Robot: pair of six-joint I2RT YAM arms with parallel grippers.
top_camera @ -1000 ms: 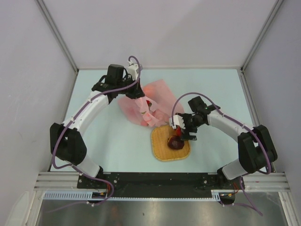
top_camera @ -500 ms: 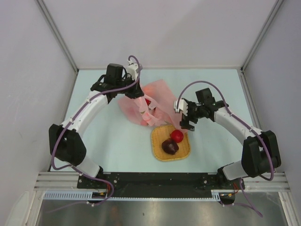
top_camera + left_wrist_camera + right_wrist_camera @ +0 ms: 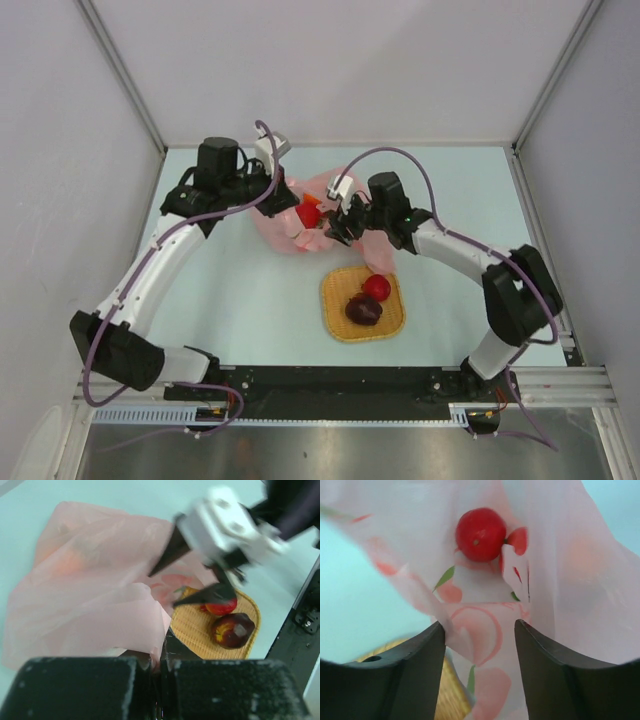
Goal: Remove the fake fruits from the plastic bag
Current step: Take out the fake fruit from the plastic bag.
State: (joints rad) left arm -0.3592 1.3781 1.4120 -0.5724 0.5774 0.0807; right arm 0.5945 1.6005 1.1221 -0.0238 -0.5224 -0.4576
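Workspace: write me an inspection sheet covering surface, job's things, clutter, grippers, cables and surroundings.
Surface: pale table; woven mat lies near the arms' bases.
Job's things: pink bag crumpled beyond the mat; one red fruit inside it; a second red fruit and a purple fruit side by side on the mat.
Clutter: nothing seen.
Grippers: left gripper shut on the bag's edge; right gripper open at the bag's mouth, holding nothing.
Cables: purple cables loop over both arms, snagged on nothing seen.
Surroundings: white walls; metal rail at the near edge.
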